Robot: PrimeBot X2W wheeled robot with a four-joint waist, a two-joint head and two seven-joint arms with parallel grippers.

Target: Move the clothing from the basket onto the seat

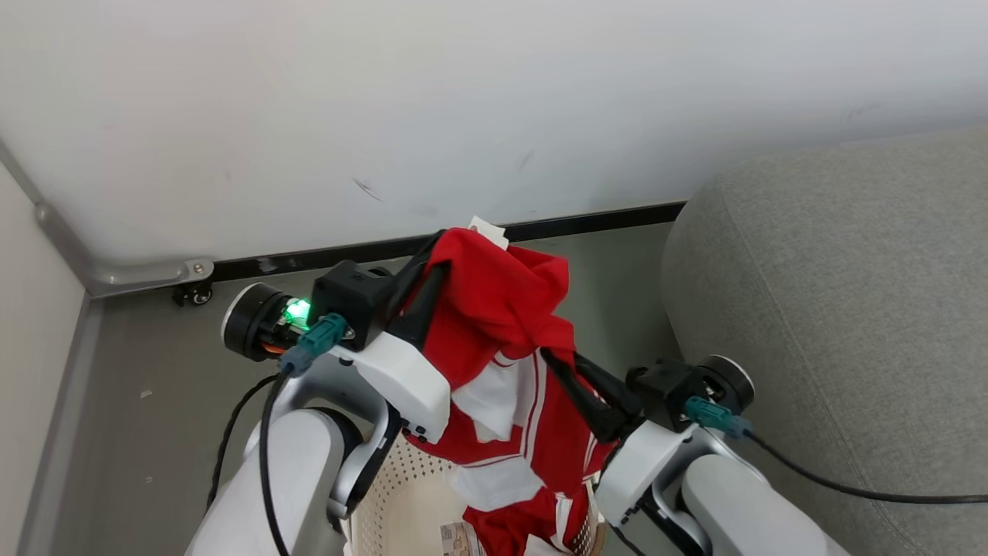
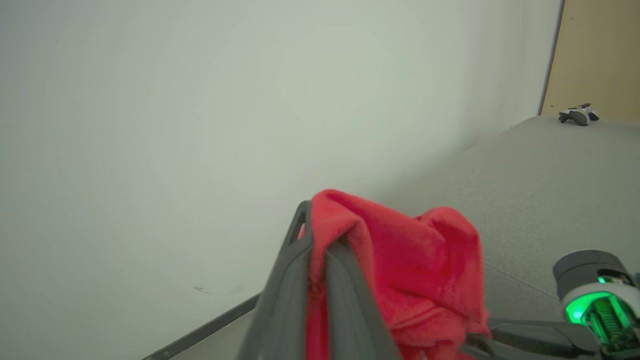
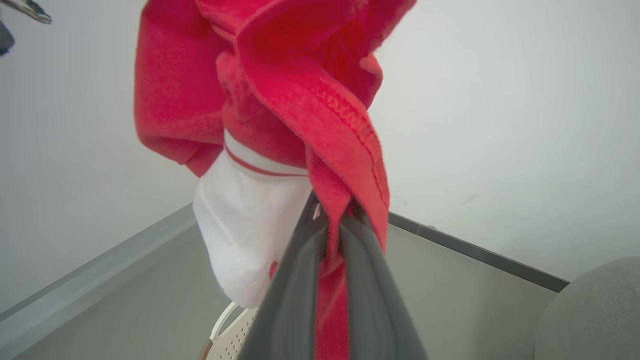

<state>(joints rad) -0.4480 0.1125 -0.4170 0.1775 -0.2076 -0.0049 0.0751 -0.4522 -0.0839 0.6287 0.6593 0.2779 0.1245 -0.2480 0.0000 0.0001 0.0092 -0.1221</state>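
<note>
Big light-grey fabric sofa seat (image 1: 834, 309) fills the right of frame, cream perforated plastic basket (image 1: 401, 479) bottom centre. Red-and-white sports garment (image 1: 502, 324) hangs mid-frame above the basket, pinched by left gripper (image 1: 436, 259) and right gripper (image 1: 554, 361). Carry step: next, I reckon, open the left gripper.

The basket (image 1: 401, 494) stands on the floor (image 1: 154, 401). The clothing (image 1: 502, 324) hangs above it, lower end inside. The seat (image 1: 834, 309) lies right of the basket. The wall (image 1: 463, 116) runs behind both. A controller (image 2: 578, 114) rests on the seat's far end.
</note>
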